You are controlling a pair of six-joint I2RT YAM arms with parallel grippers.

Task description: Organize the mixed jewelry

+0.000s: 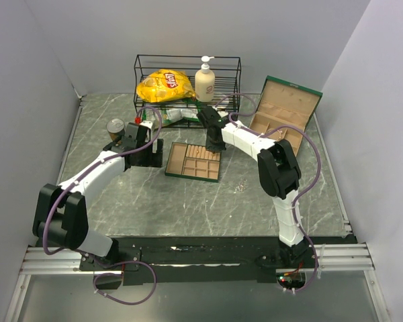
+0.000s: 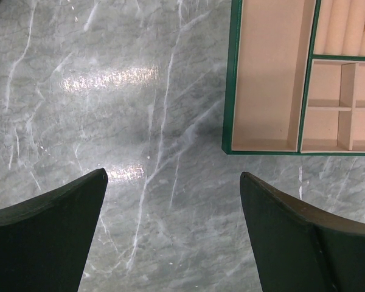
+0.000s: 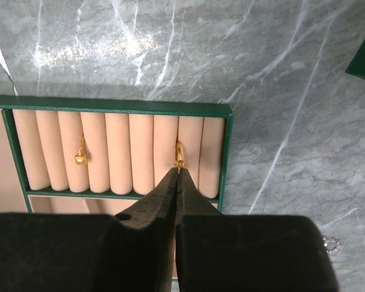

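I work at a table [image 1: 188,201] of grey-green marble with pale veins, boxed in by three plain white panels: the back wall [image 1: 188,33], the left wall [image 1: 20,100] and the right wall [image 1: 379,100]. A black wire rack [image 1: 181,56] stands against the back wall. An aluminium rail [image 1: 54,258] runs along my near edge, with a dull grey surface [image 1: 208,302] past it. The light is soft and even, leaving a bright glare [image 2: 109,78] on the polished stone.
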